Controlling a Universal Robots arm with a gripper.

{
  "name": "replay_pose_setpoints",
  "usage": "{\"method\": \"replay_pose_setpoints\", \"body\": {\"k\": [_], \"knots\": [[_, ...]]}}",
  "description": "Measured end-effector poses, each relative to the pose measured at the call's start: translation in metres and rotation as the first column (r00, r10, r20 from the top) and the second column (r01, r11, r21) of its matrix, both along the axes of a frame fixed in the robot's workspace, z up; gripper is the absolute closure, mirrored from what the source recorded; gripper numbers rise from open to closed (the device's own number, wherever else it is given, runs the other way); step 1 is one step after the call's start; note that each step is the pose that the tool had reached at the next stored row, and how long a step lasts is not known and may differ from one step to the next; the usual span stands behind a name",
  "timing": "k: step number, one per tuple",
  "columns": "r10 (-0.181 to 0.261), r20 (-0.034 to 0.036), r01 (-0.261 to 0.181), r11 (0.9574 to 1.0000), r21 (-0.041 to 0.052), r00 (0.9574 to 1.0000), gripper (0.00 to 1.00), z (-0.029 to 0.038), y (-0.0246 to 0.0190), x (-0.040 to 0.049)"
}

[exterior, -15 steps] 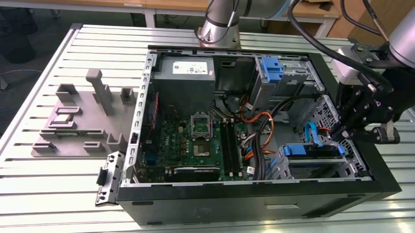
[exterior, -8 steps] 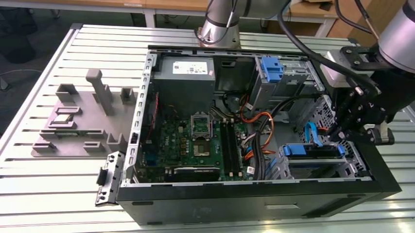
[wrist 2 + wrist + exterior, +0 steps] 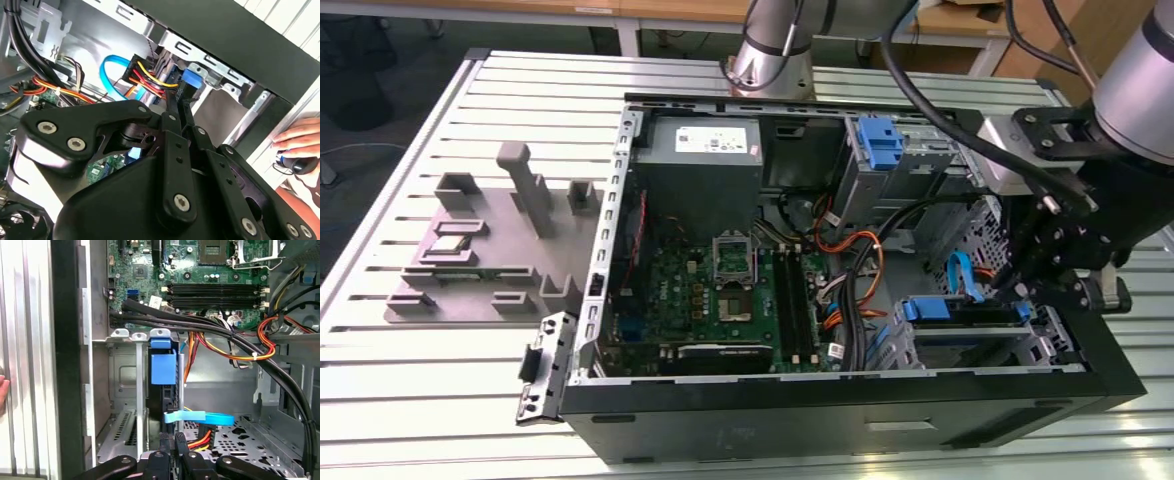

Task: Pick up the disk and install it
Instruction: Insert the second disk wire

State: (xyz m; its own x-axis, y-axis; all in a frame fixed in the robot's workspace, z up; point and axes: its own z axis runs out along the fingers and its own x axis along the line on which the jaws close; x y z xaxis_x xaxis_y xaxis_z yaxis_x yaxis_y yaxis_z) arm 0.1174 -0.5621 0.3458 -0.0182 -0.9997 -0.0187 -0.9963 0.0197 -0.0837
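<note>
Gripper [image 3: 172, 452] linkage is sitting closest to the lens in both wrist views, black and bolted, with its two narrow fingers [image 3: 176, 107] drawn nearly together; they are reaching toward the blue-framed disk [image 3: 163, 371], but whether they are actually pinching its edge I cannot tell. Just past the fingertips, the disk is standing on edge in the metal drive cage [image 3: 122, 390] at the corner of the open computer case [image 3: 854, 400], its blue tab [image 3: 193, 80] poking out at the cage mouth. A flat light-blue data cable [image 3: 200, 417] is looping right beside it, and red, yellow and orange power wires [image 3: 150, 82] are crowding in at the same spot. In the exterior view the gripper [image 3: 1041, 290] is hanging over that corner on the exterior view's right, the disk [image 3: 945, 308] lying below it. Further in, thick black cables [image 3: 200, 324] are running across, and beyond them the green motherboard [image 3: 210, 270] is showing its memory slots. At the edge of the second wrist view, a person's hand [image 3: 300, 137] is gripping a black handheld device. Farthest off, a grey fixture block [image 3: 480, 250] is sitting on the slatted table [image 3: 440, 370].
</note>
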Motion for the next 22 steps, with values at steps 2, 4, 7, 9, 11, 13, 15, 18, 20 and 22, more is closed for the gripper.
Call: {"method": "replay_pose_setpoints", "body": {"k": [2, 4, 7, 9, 11, 13, 15, 18, 20, 22], "knots": [[0.0, 0.0, 0.0, 1.0, 0.0, 1.0, 0.84, -0.0003, -0.0025, -0.0001], [0.0, 0.0001, 0.0, 1.0, -0.0001, 1.0, 0.84, -0.0009, -0.004, -0.0002], [0.0, 0.0001, 0.0, 1.0, -0.0015, 1.0, 0.84, -0.0027, -0.0045, -0.0002], [0.0, 0.0, 0.0, 1.0, -0.002, 1.0, 0.84, -0.0028, -0.0045, -0.0002], [0.0, 0.0001, 0.0, 1.0, -0.002, 1.0, 0.84, -0.003, -0.0045, -0.0002], [0.0, 0.0001, 0.0, 1.0, -0.0022, 1.0, 0.84, -0.003, -0.0045, -0.0002], [0.0, 0.0, 0.0, 1.0, -0.0024, 1.0, 0.83, -0.003, -0.0045, -0.0002], [0.0, 0.0001, 0.0, 1.0, -0.0027, 1.0, 0.76, -0.0031, -0.0045, -0.0002], [0.0, 0.0, 0.0, 1.0, -0.0028, 1.0, 0.76, -0.0031, -0.0045, 0.0001], [0.0, -0.0008, 0.0, 1.0, -0.0027, 1.0, 0.76, -0.0031, -0.0044, 0.0018]]}}
